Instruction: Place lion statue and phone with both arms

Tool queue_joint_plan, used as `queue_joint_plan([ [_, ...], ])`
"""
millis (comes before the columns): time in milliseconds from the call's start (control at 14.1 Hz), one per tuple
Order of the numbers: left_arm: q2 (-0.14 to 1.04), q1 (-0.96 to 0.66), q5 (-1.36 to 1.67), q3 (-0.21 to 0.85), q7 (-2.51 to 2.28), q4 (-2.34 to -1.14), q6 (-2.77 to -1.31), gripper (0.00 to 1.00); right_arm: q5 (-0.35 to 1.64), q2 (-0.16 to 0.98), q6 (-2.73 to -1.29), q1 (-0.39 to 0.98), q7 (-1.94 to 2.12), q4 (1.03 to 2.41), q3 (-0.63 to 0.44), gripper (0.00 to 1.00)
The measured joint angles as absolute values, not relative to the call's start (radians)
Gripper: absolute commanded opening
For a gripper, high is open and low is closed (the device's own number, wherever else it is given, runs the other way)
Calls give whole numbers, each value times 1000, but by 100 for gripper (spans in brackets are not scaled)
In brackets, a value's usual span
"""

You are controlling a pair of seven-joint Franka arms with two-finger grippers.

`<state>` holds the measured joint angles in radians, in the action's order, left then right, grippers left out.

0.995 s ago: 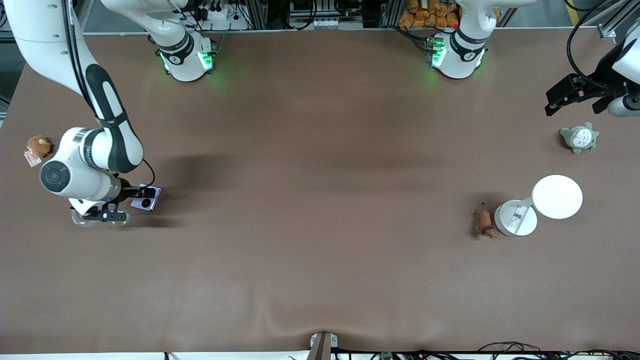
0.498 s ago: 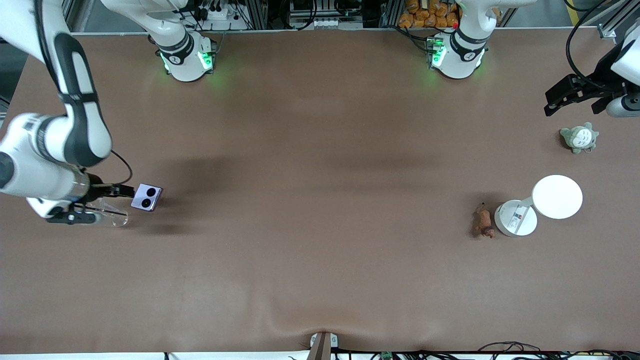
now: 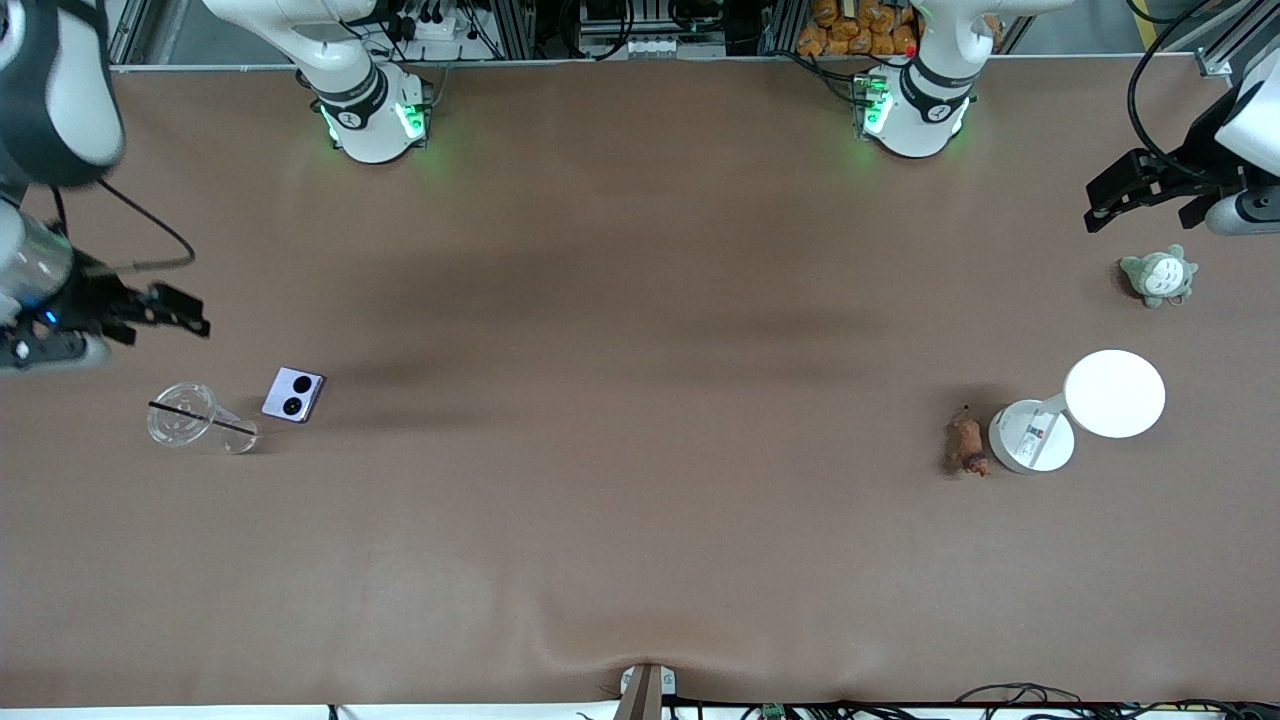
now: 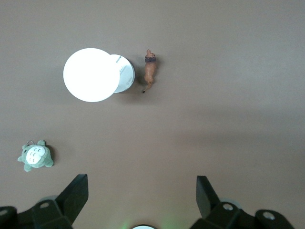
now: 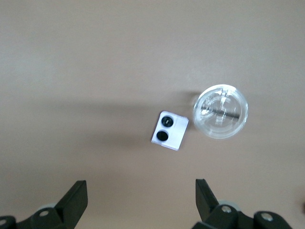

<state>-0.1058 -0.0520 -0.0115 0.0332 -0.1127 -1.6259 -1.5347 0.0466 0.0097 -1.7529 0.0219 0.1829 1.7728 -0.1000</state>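
Observation:
The lavender phone (image 3: pixel 294 395) lies flat on the brown table near the right arm's end, its two black camera circles up; it also shows in the right wrist view (image 5: pixel 170 130). My right gripper (image 3: pixel 188 312) is open and empty, raised over bare table apart from the phone and a clear cup; its own view shows the same (image 5: pixel 140 195). The reddish-brown lion statue (image 3: pixel 967 445) lies near the left arm's end, beside a white round base; the left wrist view shows it too (image 4: pixel 151 70). My left gripper (image 3: pixel 1098 205) is open and empty, high over the table by that end (image 4: pixel 141 193).
A clear plastic cup with a black straw (image 3: pixel 190 422) stands upright beside the phone (image 5: pixel 220 111). A white disc on a white round base (image 3: pixel 1115 393) stands beside the lion (image 4: pixel 90 75). A grey-green plush (image 3: pixel 1158 276) sits farther from the front camera (image 4: pixel 35 156).
My right gripper has lifted and drawn away toward the table's edge. The phone stays flat where it was. The left arm has hardly moved.

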Motion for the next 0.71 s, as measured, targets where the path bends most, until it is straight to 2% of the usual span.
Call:
queue_joint_plan([
  [213,-106,-52,4,33,-113,-1626,-1535,100,45,-9,-1583,21,182,1625,-90,100],
  [427,-104,-51,5,33,-113,-1627,-1535,100,41,-19,-1462,20,181,1544,-100,100],
  [711,-96,-50,5,32,-113,-1626,-1536,100,39,-25,-1433,19,181,1527,-127,100],
])
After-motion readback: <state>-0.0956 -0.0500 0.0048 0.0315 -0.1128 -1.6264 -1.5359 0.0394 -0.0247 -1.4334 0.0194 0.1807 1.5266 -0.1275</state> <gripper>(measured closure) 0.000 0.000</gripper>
